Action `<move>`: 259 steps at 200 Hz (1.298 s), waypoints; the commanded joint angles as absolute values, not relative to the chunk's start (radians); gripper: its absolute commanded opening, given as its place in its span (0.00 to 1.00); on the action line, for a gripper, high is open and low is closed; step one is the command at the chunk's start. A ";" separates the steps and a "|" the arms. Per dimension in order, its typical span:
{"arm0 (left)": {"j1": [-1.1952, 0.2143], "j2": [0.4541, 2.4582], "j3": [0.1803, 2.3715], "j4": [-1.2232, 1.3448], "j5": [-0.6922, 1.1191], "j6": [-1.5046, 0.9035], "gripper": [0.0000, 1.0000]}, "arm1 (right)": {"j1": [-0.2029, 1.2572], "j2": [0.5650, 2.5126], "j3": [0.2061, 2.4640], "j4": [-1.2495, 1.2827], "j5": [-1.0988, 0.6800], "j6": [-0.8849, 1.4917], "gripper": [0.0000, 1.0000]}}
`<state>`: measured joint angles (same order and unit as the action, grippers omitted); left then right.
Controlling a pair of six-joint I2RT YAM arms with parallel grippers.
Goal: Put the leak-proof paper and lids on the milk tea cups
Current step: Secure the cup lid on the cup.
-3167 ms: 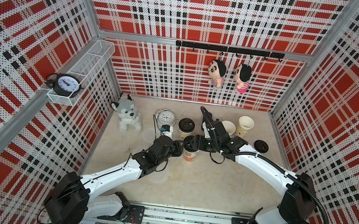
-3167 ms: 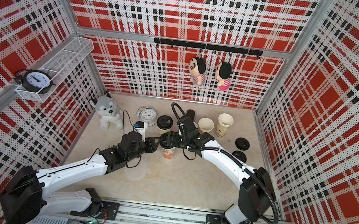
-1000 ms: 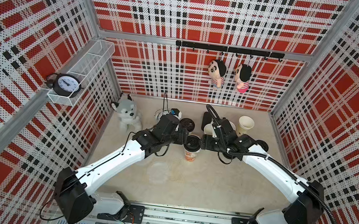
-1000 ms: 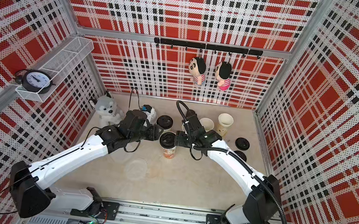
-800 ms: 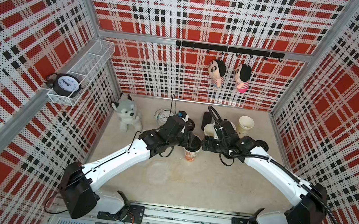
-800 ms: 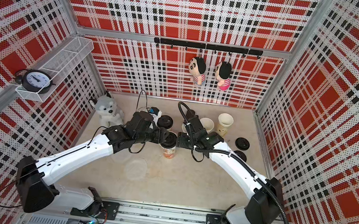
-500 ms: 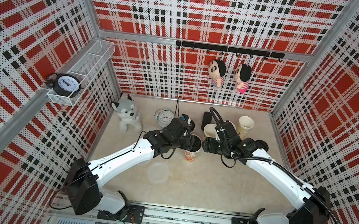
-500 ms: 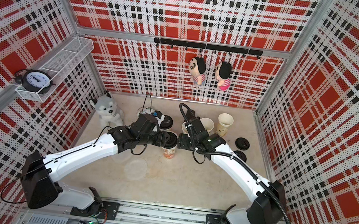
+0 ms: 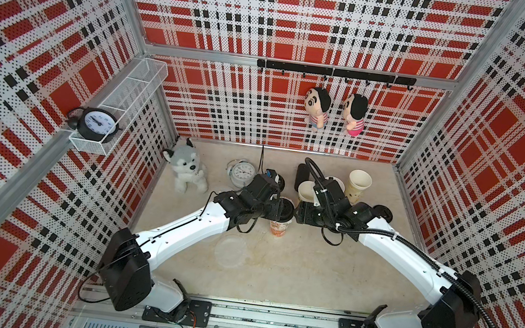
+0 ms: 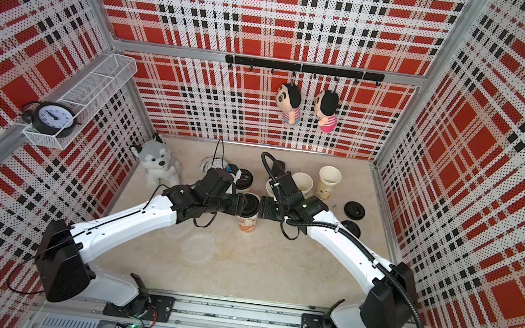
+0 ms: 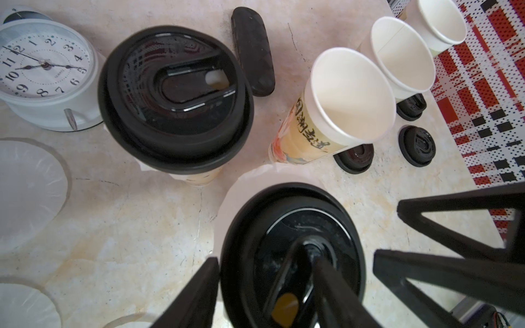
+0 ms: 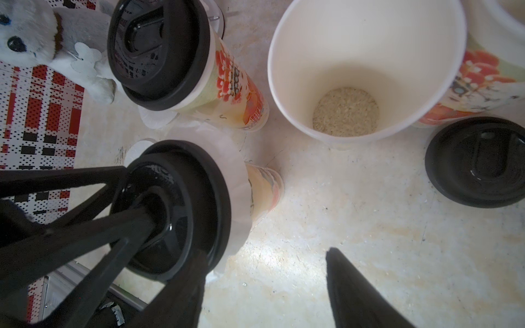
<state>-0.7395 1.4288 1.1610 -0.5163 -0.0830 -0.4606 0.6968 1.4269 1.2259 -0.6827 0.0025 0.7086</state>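
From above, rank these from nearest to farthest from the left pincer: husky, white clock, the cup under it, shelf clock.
1. Cup, right under the left pincer.
2. White clock, behind it.
3. Husky, back left.
4. Shelf clock, left wall.

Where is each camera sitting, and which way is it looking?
Both top views: high above the front, facing down at the table; left arm and right arm show whole.
Left wrist: on the left arm, facing down past the left gripper onto the lidded cup under it.
Right wrist: on the right arm, facing down past the right gripper beside that cup.
Shared: both wrist views show that cup.
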 commanded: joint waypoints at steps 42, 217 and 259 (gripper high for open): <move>-0.744 1.437 1.114 -0.521 -0.093 -0.453 0.56 | 0.692 1.481 1.221 -0.635 -0.024 0.715 0.70; -0.749 1.385 0.973 -0.483 -0.075 -0.523 0.56 | 0.862 1.573 0.839 -0.529 0.072 0.938 0.65; -0.753 1.367 0.931 -0.462 -0.070 -0.540 0.55 | 0.895 1.600 0.805 -0.518 0.120 0.996 0.65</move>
<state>-0.7326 1.3415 0.9958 -0.3607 -0.1276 -0.5461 0.8307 1.4391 0.9314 -0.2024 0.2096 0.9806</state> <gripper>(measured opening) 0.558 0.648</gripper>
